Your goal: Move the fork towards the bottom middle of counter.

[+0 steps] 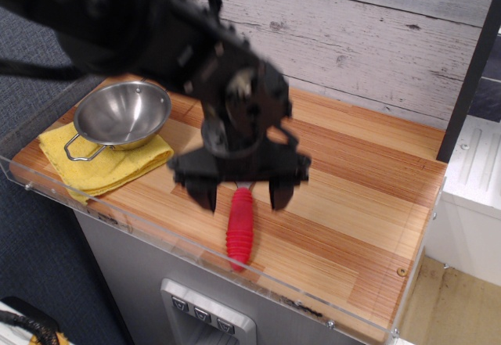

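— Where does the pincer point(242, 192) stand?
— Spread wide, gripping nothing, hanging above the fork point(239, 228).
— And the fork?
— Just below it, red handle pointing to the desk's point(352, 196) near edge, bottom middle.

looks like a robot lab mock kitchen: acrylic-rimmed wooden table point(344, 196), fake whitewashed plank wall point(352, 32), blue carpet point(31, 267)

The striped wooden counter point(368, 181) carries a red-handled fork point(239, 233) near its front edge and a yellow cloth point(109, 165) at left.
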